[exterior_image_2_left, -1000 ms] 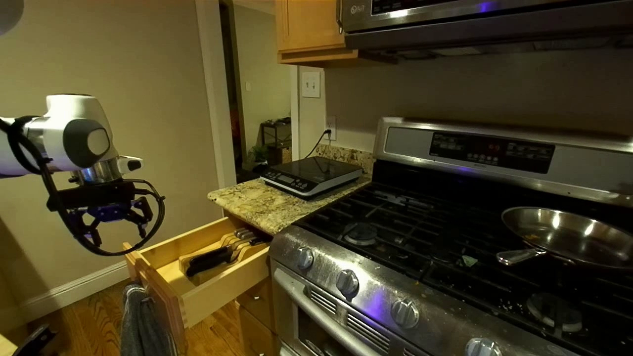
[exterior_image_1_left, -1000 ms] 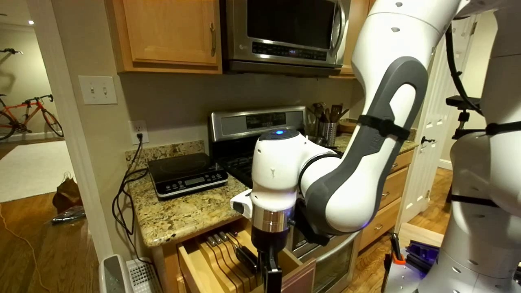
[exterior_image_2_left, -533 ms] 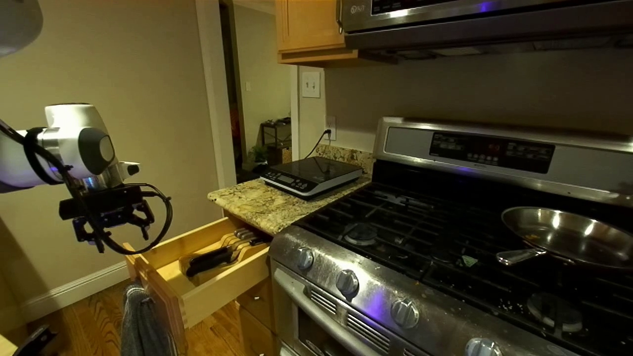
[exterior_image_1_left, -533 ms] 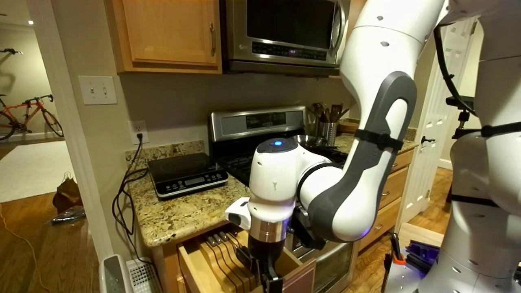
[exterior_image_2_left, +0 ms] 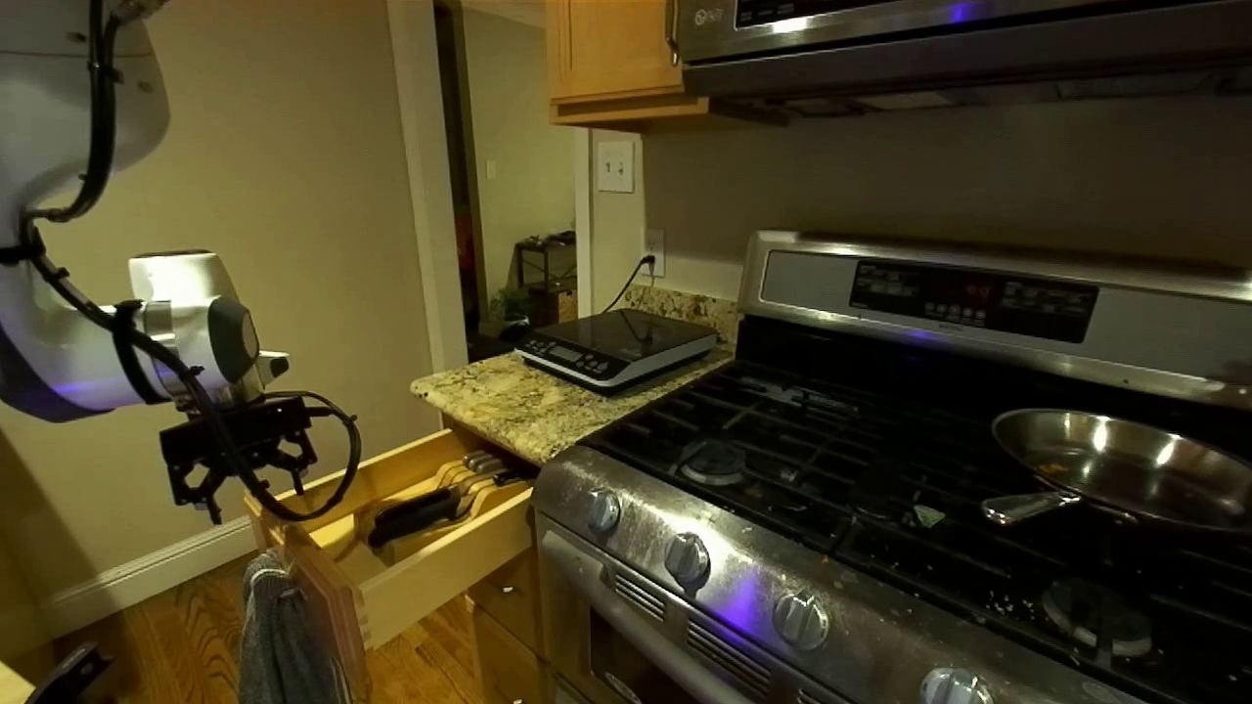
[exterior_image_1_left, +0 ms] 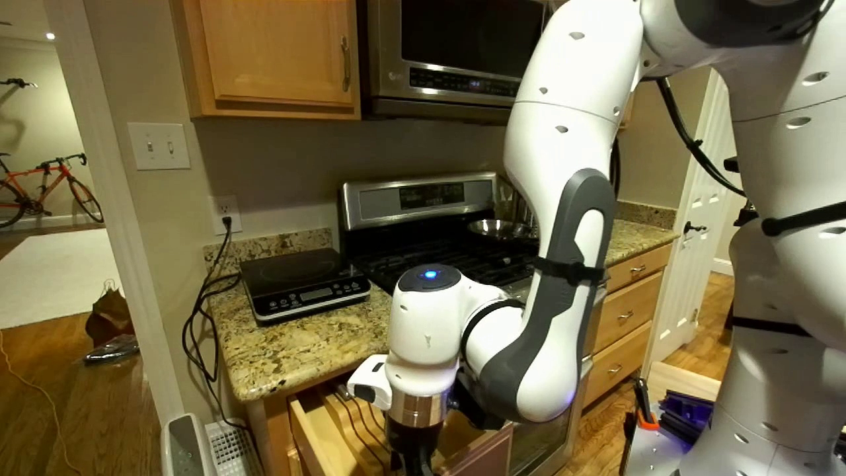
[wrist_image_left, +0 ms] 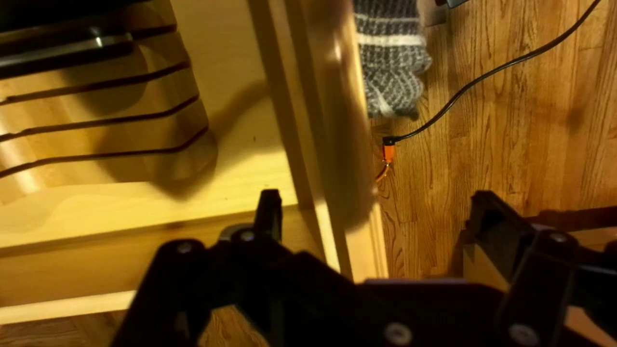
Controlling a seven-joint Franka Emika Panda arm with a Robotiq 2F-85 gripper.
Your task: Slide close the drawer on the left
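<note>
While tool [wrist_image_left: 376, 198] hangs spread wide, open drawer [exterior_image_2_left: 440, 572] lies beneath.

Wooden drawer [exterior_image_2_left: 445, 572], standing open, pale sides, darker front, jutting from under the counter [exterior_image_2_left: 509, 396], beside the stove [exterior_image_2_left: 831, 489]

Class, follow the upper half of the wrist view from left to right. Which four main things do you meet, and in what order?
Slotted wooden knife block → drawer front → striped gray towel → black cable, most of it lying right of the towel.
</note>
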